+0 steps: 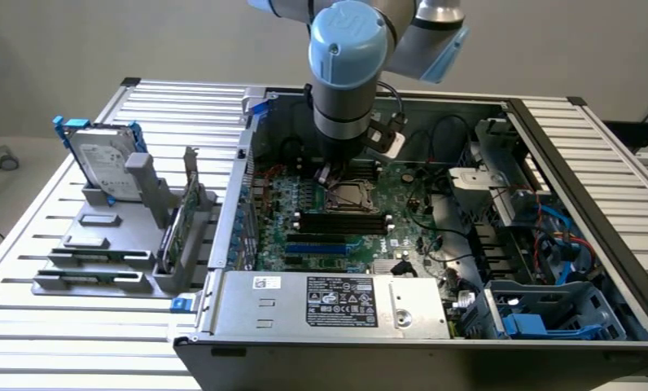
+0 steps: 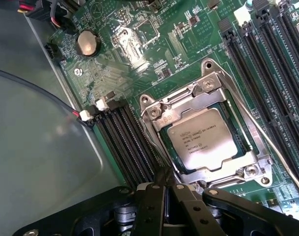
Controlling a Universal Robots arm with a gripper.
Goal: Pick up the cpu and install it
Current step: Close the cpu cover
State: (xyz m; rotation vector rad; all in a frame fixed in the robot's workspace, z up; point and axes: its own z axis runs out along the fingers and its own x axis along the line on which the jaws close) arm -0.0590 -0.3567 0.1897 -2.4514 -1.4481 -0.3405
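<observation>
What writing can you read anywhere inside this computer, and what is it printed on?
cpu, seated in the socket: several printed lines, "Intel Xeon" on the top one, the rest too blurred to read.
Power supply label: text and symbols, too small to read.
Small white sticker on the power supply: too small to read.
Motherboard: white markings, unreadable except for the DELL logo.
Hard drive: label unreadable.

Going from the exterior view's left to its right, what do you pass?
Hard drive standing in the grey rack, then the expansion card upright on the rack, then the CPU in its socket on the motherboard, then the blue drive caddy inside the case.
</observation>
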